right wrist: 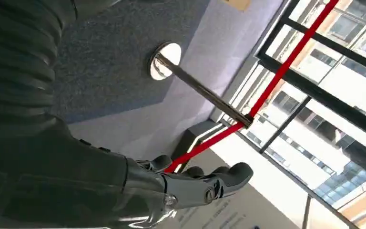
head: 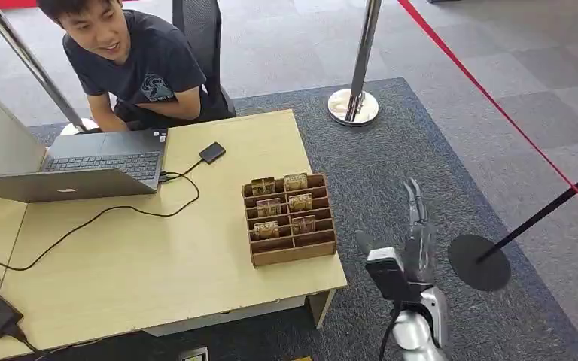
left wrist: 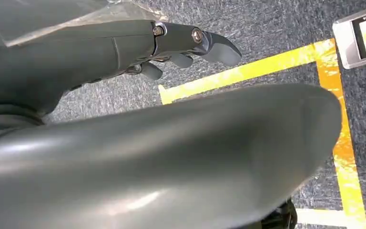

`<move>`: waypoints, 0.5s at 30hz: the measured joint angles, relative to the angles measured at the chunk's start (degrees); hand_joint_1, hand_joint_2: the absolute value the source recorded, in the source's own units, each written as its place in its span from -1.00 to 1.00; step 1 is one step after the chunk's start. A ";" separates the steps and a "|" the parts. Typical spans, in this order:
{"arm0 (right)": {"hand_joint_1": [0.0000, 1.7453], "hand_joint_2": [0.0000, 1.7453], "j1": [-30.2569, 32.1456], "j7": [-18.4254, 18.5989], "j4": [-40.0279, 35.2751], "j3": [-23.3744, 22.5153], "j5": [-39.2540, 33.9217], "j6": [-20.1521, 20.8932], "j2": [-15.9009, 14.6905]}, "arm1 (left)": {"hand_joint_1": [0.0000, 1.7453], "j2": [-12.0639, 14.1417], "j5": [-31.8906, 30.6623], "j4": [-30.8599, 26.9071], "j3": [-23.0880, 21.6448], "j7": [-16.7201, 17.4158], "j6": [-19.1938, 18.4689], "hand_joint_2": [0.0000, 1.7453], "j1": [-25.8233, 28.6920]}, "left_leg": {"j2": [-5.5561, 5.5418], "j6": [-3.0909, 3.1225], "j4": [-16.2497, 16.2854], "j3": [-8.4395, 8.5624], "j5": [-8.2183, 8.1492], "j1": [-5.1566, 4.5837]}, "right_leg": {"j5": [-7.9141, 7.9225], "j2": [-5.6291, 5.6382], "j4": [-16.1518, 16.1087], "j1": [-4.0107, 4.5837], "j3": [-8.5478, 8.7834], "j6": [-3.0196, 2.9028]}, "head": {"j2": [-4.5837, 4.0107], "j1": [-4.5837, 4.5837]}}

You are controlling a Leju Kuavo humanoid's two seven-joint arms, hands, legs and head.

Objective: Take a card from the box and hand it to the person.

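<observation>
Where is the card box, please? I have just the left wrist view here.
Observer: The wooden box sits on the table, near its right edge, with cards standing in it.
Operator: Is the right hand at it?
Observer: No. The right hand is beside the table, over the carpet, fingers straight, holding nothing.
Operator: And the person?
Observer: The person sits at the table's far side, by the laptop.
</observation>
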 joint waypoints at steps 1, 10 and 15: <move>-1.00 1.00 -0.26 0.42 0.31 0.60 1.10 -0.57 -0.44 | -1.00 0.02 0.00 0.00 -0.02 0.00 -0.02 -1.00 0.00 | 0.00 0.00 0.00 0.00 0.00 0.00 | 0.00 0.00 0.00 0.00 0.00 0.00 | 0.00 0.00; -1.00 1.00 -2.60 7.24 2.71 5.21 13.45 -5.27 -4.51 | -1.00 0.20 -0.33 0.00 0.00 -0.02 -0.44 -1.00 0.03 | 0.00 0.00 0.00 -0.01 0.00 0.00 | 0.00 0.00 0.00 0.00 -0.01 0.00 | 0.00 -0.02; -1.00 1.00 -4.60 11.37 4.16 8.16 19.44 -7.09 -6.76 | -1.00 0.35 -0.55 0.00 0.00 -0.09 -0.52 -1.00 0.03 | 0.00 0.00 0.00 -0.01 0.00 0.00 | 0.00 0.00 0.00 0.00 -0.02 0.00 | 0.00 0.00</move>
